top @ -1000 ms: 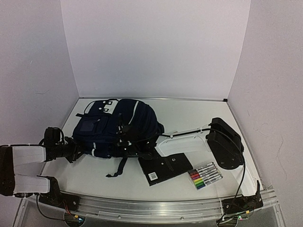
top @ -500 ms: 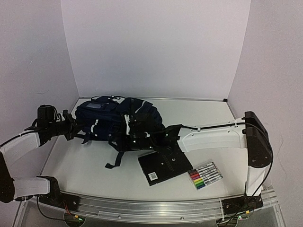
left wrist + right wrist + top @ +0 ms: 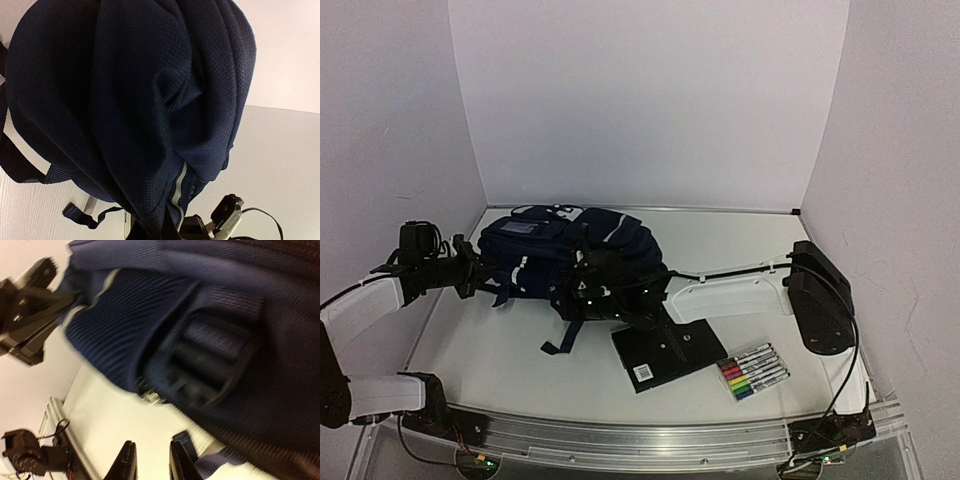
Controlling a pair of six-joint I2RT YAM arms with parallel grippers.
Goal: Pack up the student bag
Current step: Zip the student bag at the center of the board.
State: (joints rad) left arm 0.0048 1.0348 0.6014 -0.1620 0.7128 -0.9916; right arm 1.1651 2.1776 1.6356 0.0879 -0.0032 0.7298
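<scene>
1. The student bag [image 3: 560,255] lies on its side at the back left of the table [image 3: 520,370]. It is navy with thin pale stripes, and a black strap trails off its near edge.
2. The left gripper [image 3: 488,276] is at the bag's left end, pressed together and pinching the fabric. Its wrist camera sees mostly bunched navy cloth [image 3: 130,100] and one reflective stripe.
3. The right gripper [image 3: 583,291] is up against the bag's near side. In its own view the fingers [image 3: 129,460] stand slightly parted, with bare white table between them and nothing pinched, just below a padded black-and-blue fold of the bag.
4. A flat black folder [image 3: 665,352] lies on the table just in front of the bag. It carries a small white barcode label [image 3: 643,372], and the print is too small to read.
5. Right of the folder is a clear pack of markers [image 3: 752,371] with coloured caps. The lettering on the barrels can't be made out.
6. A pale patch [image 3: 526,226] on the bag's top panel is not legible either.
</scene>
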